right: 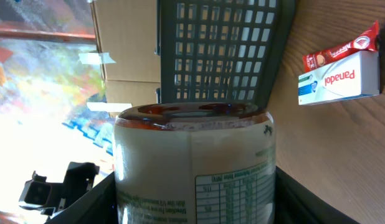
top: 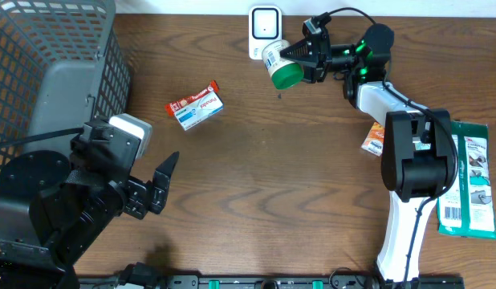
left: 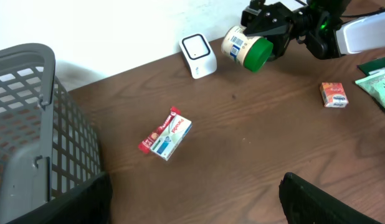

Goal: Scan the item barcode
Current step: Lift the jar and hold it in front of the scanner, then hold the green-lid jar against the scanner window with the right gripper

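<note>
At the desk's far left corner stands a grey mesh basket. In front of it, near the left near corner, the left gripper hangs with its jaws wide apart and nothing between them, so it plays no part in this step. A Panadol box with a red snack pack against it lies left of centre, well apart from the action.

The white barcode scanner sits upright at the desk's far edge, its window facing up. Just beside it, to its right and off the desk, is the task's item, a jar with a green lid. The right gripper is clamped on the jar's body and holds it tilted, lid towards the near edge.

The step in hand looks to be presenting the jar to the scanner. In the left wrist view a striped patch that looks like the barcode faces up and to the near side rather than squarely at the window. To do this well, the wrist should roll the jar until that patch faces the window, hold it steady close above, and keep the fingers clear of the patch. The grip should stay firm, since a round jar can twist.

A small orange box and a green packet lie near the right edge.
</note>
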You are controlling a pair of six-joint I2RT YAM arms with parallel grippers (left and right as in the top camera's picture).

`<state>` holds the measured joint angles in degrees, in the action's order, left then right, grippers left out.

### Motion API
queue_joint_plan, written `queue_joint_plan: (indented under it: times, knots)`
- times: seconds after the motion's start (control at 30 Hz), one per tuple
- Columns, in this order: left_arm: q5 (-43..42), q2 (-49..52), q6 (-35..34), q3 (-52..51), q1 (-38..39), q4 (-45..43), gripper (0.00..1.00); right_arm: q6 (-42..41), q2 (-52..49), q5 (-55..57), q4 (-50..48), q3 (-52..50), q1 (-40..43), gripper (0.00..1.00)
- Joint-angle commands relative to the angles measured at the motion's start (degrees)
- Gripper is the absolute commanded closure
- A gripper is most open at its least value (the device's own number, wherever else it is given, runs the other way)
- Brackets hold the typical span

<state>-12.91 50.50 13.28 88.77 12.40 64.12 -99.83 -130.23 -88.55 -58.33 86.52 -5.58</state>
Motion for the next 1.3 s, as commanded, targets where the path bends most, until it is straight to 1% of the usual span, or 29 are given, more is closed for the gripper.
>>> queue_joint_plan:
  times: [0.0,0.07,0.23,0.3,0.33,0.4,0.43,0.47,0.53,0.57,0.6,0.97,1.03,1.07,1.1,1.13,1.2,1.23,1.27]
  knots:
    - [0.5,0.0,-0.3,0.3,-0.1,0.0,0.14,-1.3,2.0,1.6,-0.7,0.9,-0.9,0.70]
    - [0.5,0.0,-0.3,0.3,-0.1,0.0,0.14,-1.3,2.0,3.3,-0.7,0.9,-1.6,0.70]
    - [0.5,0.0,-0.3,0.3,-0.1,0.0,0.14,-2.3,2.0,6.2,-3.2,0.9,-3.5,0.73]
    - [0.5,0.0,-0.3,0.3,-0.1,0.0,0.14,-5.2,2.0,8.6,-6.0,0.9,-3.6,0.75]
    - [0.5,0.0,-0.3,0.3,-0.1,0.0,0.14,-10.0,1.9,10.9,-10.9,0.8,-3.4,0.80]
    - [0.5,0.0,-0.3,0.3,-0.1,0.0,0.14,-16.7,1.8,14.3,-18.4,0.8,-2.7,0.84]
    - [0.5,0.0,-0.3,0.3,-0.1,0.0,0.14,-17.6,1.7,17.8,-24.5,0.8,-1.9,0.90]
    - [0.5,0.0,-0.3,0.3,-0.1,0.0,0.14,-17.6,1.7,18.6,-26.3,0.8,-1.6,0.90]
    - [0.5,0.0,-0.3,0.3,-0.1,0.0,0.14,-17.6,1.7,18.0,-26.8,0.8,-1.2,0.90]
    - [0.5,0.0,-0.3,0.3,-0.1,0.0,0.14,-17.6,1.7,17.5,-26.8,0.8,-1.2,0.93]
    - [0.5,0.0,-0.3,0.3,-0.1,0.0,0.14,-17.6,1.7,17.4,-26.8,0.8,-1.3,0.99]
    - [0.5,0.0,-0.3,0.3,-0.1,0.0,0.14,-17.6,-1.2,17.4,-26.5,0.8,-2.3,0.99]
    - [0.5,0.0,-0.3,0.3,-0.1,0.0,0.14,-13.9,-1.3,16.4,-26.5,1.0,-2.4,0.99]
    - [0.5,0.0,-0.3,0.3,-0.1,0.0,0.14,-9.5,-1.2,14.4,-26.0,2.1,-2.6,0.99]
    - [0.5,0.0,-0.3,0.3,-0.1,0.0,0.14,-2.4,-1.1,10.7,-19.4,3.7,-3.4,0.99]
    - [0.5,0.0,-0.3,0.3,-0.1,0.0,0.14,1.4,-1.1,9.9,-14.6,4.3,-3.9,0.99]
    - [0.5,0.0,-0.3,0.3,-0.1,0.0,0.14,16.9,-1.1,10.3,3.7,5.3,-5.9,0.98]
    - [0.5,0.0,-0.3,0.3,-0.1,0.0,0.14,27.8,-1.1,13.4,17.3,5.7,-7.3,0.99]
    - [0.5,0.0,-0.3,0.3,-0.1,0.0,0.14,33.6,-1.1,16.2,24.9,5.9,-8.0,0.99]
